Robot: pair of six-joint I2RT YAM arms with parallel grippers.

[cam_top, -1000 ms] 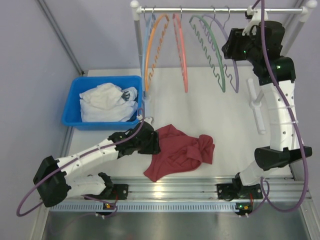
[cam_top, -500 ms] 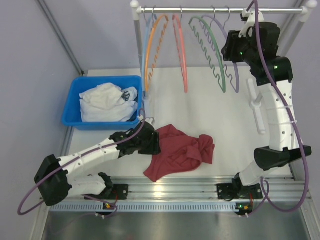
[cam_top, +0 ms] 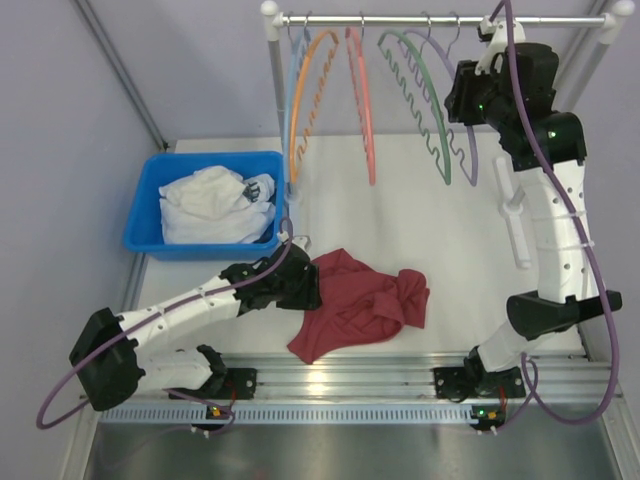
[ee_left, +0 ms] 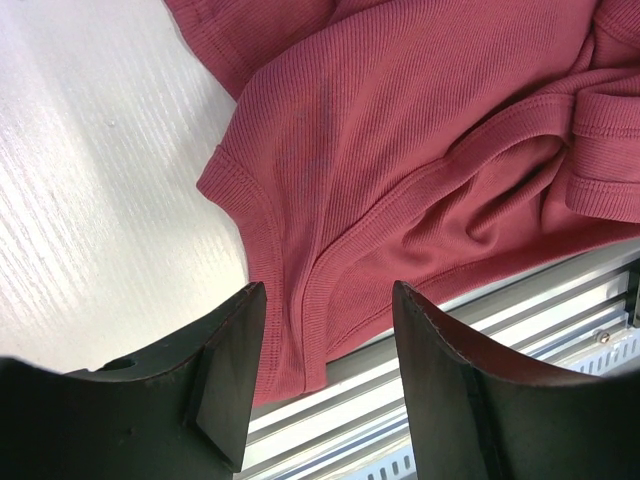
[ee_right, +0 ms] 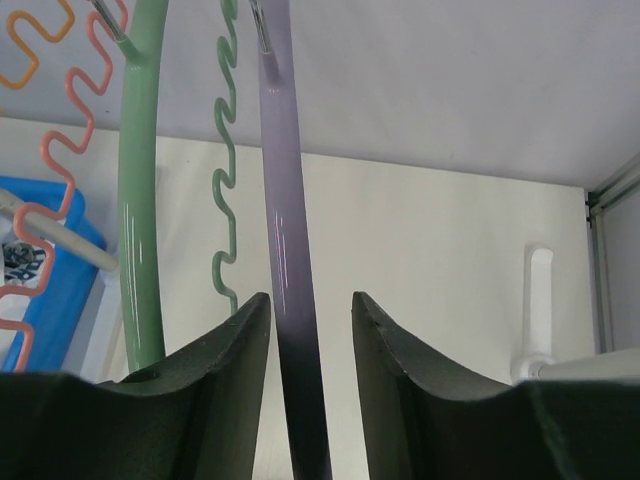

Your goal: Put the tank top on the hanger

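The maroon tank top (cam_top: 360,300) lies crumpled on the white table near the front edge. My left gripper (cam_top: 310,285) is low at its left edge. In the left wrist view the jaws (ee_left: 325,290) stand wide apart, with a hemmed edge of the tank top (ee_left: 420,130) between and beyond them, and nothing is gripped. The lavender hanger (cam_top: 470,150) hangs on the rack at the far right. My right gripper (cam_top: 463,95) is raised at it. In the right wrist view the hanger's arm (ee_right: 285,220) runs between the open jaws (ee_right: 310,300), close to the left finger.
A blue bin (cam_top: 150,215) holding a white cloth (cam_top: 210,205) stands at the left. Green (cam_top: 415,90), salmon (cam_top: 362,110) and orange (cam_top: 305,100) hangers hang on the rack bar (cam_top: 400,18). An aluminium rail (cam_top: 340,375) runs along the front edge. A white fixture (cam_top: 515,215) lies at the right.
My right gripper has hardly moved at the lavender hanger. The left arm and the tank top have hardly moved.
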